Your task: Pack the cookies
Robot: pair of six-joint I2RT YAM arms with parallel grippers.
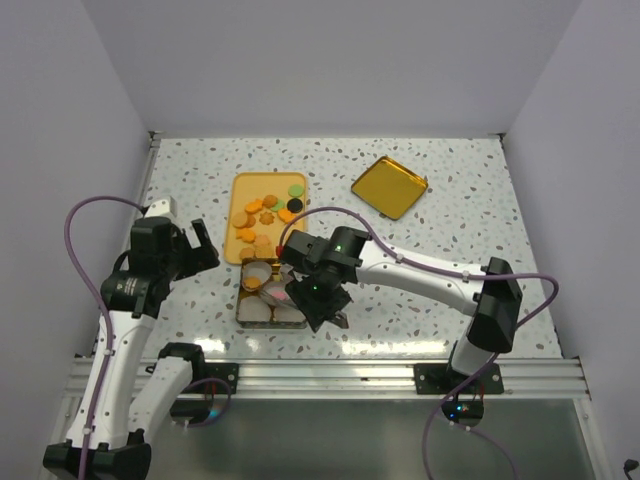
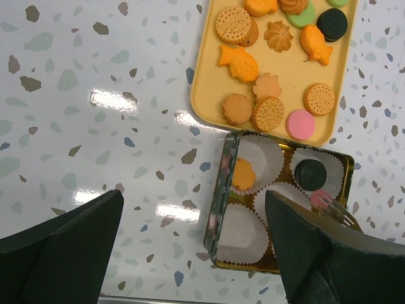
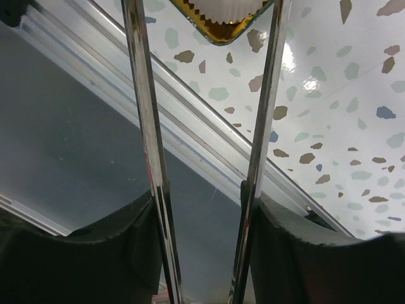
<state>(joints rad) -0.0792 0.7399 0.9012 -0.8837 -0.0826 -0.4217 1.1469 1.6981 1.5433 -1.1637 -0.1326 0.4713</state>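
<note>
- Left gripper (image 2: pixel 193 209): fingers wide apart, holding nothing. It hangs just left of the tin and points across it.
- Tin (image 2: pixel 219 190): sits at the near edge, between the two grippers, and is lined with white cups (image 2: pixel 243 231).
  - One cup holds an orange cookie (image 2: pixel 243 174) and another a black cookie (image 2: pixel 310 174).
  - At least two cups look empty.
- Tray (image 2: pixel 205 92): just beyond the tin's far edge, with its long axis running near to far.
  - The loose cookies (image 2: pixel 267 85) lie loosely spread, some overlapping. Most are orange and tan, in round, flower and fish shapes, with one pink, one black and some green.
- Pink cookie (image 2: pixel 319 199): over the tin at the tong tips, half hidden behind the left finger. I cannot tell whether it is pinched or already laid in a cup.
- Right gripper (image 3: pixel 201 209): clamped on the tongs (image 3: pixel 142 126), one finger outside each blade. The blades stand apart in the wrist view, with the tin's corner just past them.
- Key relation:
  - The right arm is the nearer one, with its tongs right over the tin.
  - The next cookie lies beyond the tongs on the tray, so the judged move is a short reach far and back near.
- Lid (image 1: pixel 390 186): gold, at far right, well apart from the tin.
</note>
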